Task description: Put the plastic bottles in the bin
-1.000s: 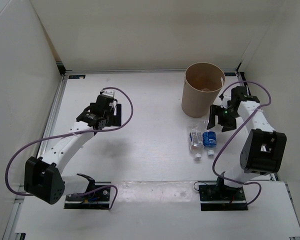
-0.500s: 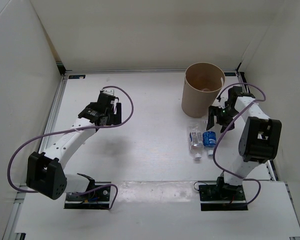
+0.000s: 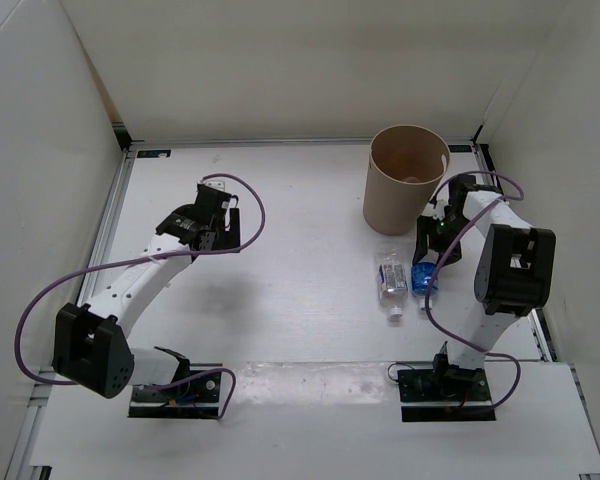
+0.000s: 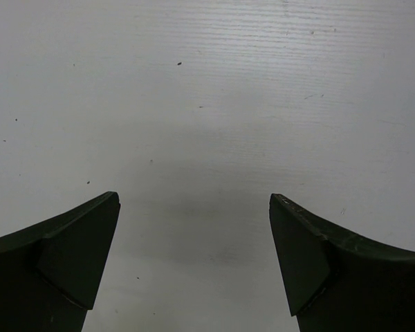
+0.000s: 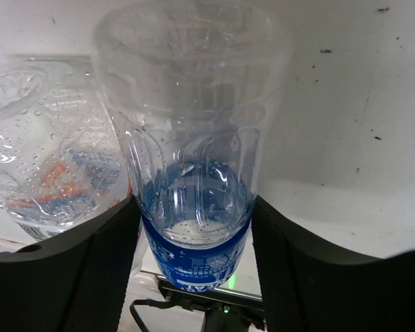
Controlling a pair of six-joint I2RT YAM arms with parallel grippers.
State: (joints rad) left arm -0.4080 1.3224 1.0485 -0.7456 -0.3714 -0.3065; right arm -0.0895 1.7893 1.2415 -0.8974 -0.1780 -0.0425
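Observation:
Two plastic bottles lie side by side on the table in front of the bin [image 3: 383,196], a tall tan cylinder. One has a blue label [image 3: 421,279] [image 5: 194,138]; the other, to its left, is clear with a pale label [image 3: 391,276] [image 5: 45,162]. My right gripper [image 3: 429,258] [image 5: 195,202] is down over the blue-label bottle, and its two fingers [image 5: 100,270] press against the bottle's sides. My left gripper [image 3: 225,232] [image 4: 194,199] hangs open over bare table at the left, holding nothing.
White walls enclose the table on the left, back and right. The bin stands at the back right, close to the right arm. Purple cables [image 3: 250,200] loop off both arms.
My right gripper has come down onto the blue-label bottle and closed on it. The left arm has hardly moved.

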